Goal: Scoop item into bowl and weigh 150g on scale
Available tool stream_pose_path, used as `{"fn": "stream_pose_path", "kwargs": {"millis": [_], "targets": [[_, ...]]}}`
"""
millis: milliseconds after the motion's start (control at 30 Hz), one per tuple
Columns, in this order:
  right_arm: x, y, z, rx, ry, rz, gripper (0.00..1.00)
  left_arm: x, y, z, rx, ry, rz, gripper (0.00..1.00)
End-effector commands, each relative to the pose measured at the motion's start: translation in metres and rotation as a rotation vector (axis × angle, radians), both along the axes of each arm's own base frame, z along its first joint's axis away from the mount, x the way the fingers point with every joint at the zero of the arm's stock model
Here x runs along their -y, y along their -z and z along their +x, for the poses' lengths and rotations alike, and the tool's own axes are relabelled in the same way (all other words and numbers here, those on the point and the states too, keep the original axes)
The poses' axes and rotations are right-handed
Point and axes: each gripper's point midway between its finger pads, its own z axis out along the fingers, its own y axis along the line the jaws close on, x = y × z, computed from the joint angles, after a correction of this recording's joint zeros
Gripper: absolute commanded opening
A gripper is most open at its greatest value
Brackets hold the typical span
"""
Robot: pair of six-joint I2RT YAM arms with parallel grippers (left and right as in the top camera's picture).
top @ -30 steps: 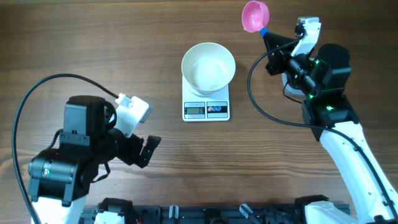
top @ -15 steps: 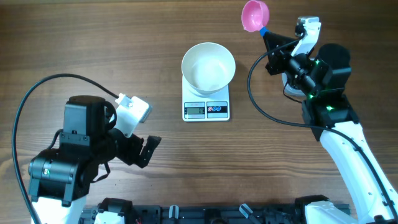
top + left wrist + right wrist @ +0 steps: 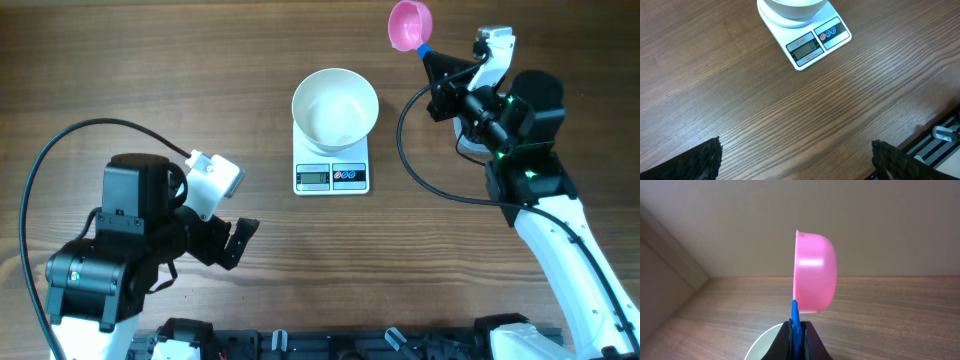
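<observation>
— Right gripper [image 3: 799, 341], what is it doing?
— Pressed tight on the blue handle [image 3: 795, 314] of a pink scoop [image 3: 815, 274]. The scoop stands on edge (open side facing left in the wrist view), held in the air to the right of the bowl [image 3: 335, 107] and farther back.
— And the bowl?
— White, sitting on the scale [image 3: 332, 176] in the middle of the table [image 3: 200, 80], display toward the robot.
— Left gripper [image 3: 796, 152]?
— Spread wide, holding nothing, hanging over the wood in front of the scale and well apart from it.
</observation>
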Motion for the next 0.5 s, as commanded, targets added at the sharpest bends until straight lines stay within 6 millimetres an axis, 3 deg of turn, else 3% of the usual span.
{"fn": "stream_pose_path", "kwargs": {"millis": [0,267,467], "targets": [[-0.001,-0.019,-0.004,0.056,-0.017,-0.008,0.04,-0.002,-0.008,0.005,0.042,0.006,0.009,1.0],[-0.001,-0.021,-0.005,0.059,-0.017,-0.008,0.04,-0.002,-0.008,0.006,0.046,0.006,0.009,1.0],[0.003,-0.051,-0.018,0.139,-0.008,-0.053,0.04,-0.002,-0.008,0.006,0.046,0.006,0.009,1.0]]}}
